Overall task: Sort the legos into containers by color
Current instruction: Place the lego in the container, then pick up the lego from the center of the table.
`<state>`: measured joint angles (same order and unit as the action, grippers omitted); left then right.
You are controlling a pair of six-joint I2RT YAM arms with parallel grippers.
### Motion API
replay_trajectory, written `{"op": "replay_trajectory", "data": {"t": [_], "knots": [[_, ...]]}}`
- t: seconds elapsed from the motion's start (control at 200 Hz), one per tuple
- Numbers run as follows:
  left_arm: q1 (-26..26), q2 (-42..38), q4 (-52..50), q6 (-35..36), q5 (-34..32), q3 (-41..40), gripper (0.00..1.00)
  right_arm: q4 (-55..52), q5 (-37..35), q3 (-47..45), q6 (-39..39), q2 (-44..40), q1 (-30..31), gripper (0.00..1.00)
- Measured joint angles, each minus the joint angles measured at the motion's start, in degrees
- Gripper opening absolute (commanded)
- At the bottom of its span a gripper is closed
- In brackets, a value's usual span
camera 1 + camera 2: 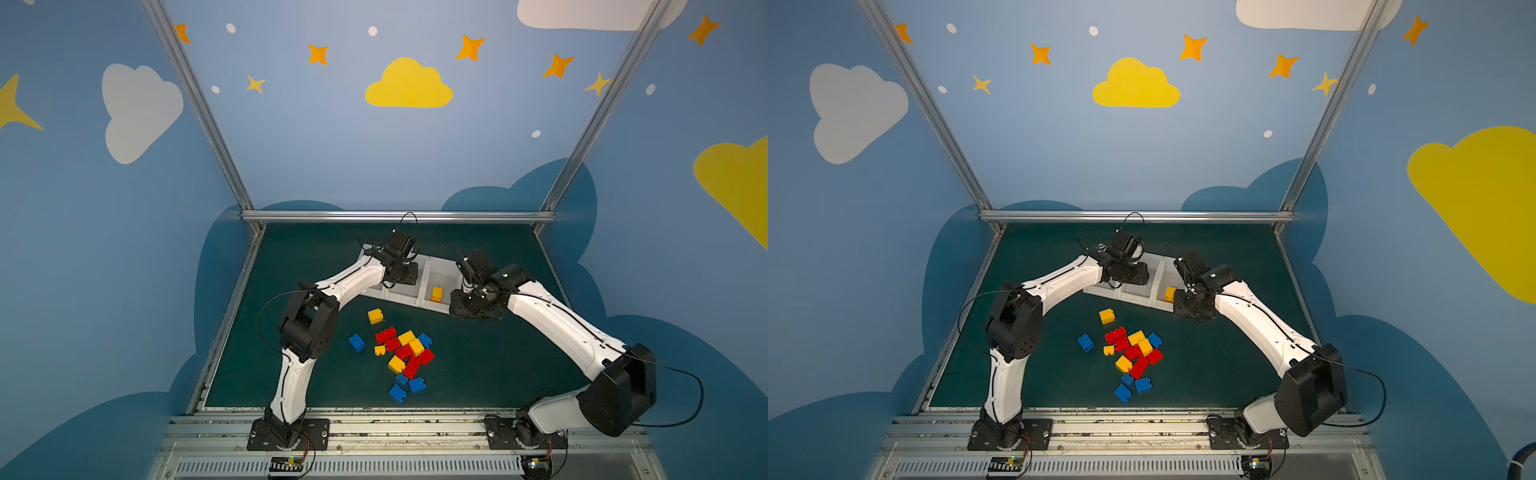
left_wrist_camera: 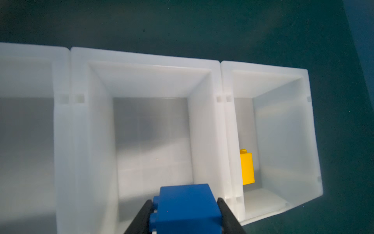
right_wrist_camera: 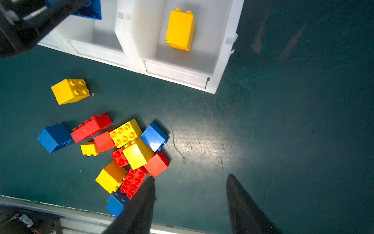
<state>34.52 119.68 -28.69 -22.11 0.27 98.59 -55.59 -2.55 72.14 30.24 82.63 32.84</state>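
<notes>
Two grippers appear in a top view: the left gripper point(image 1: 403, 272) hangs over the middle container point(image 1: 405, 300) of the white row and is the nearer arm to it, while the right gripper point(image 1: 471, 307) sits just beside the end container point(image 1: 436, 308) (fingertips hidden here). Left wrist view: both fingers point(image 2: 141, 216) clamp the blue brick point(image 2: 186, 206) directly above the middle container's open mouth, so the release should need only a straight drop; a yellow brick point(image 2: 247, 168) lies next door. Right wrist view: the right jaws stand apart, empty, above the mat point(image 3: 283, 121) beside the loose pile point(image 3: 129, 150).
</notes>
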Motion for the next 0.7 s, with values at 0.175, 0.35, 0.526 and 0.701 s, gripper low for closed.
{"op": "replay_trajectory", "data": {"t": [0.175, 0.35, 0.526, 0.701], "knots": [[0.00, 0.00, -0.44, -0.11, -0.07, -0.02, 0.63, -0.02, 0.02, -0.11, 0.00, -0.02, -0.13, 0.57], [0.00, -0.68, -0.39, -0.13, -0.42, -0.87, 0.68, -0.02, 0.04, -0.17, 0.00, -0.02, -0.13, 0.58], [-0.07, -5.92, 0.59, -0.17, -1.27, -7.19, 0.71, 0.02, 0.26, -0.96, -0.22, -0.02, -0.15, 0.58], [-1.14, -16.44, 2.23, -0.61, -2.95, -18.14, 0.74, -0.09, 0.85, -1.33, -1.09, 0.57, 0.17, 0.58]]}}
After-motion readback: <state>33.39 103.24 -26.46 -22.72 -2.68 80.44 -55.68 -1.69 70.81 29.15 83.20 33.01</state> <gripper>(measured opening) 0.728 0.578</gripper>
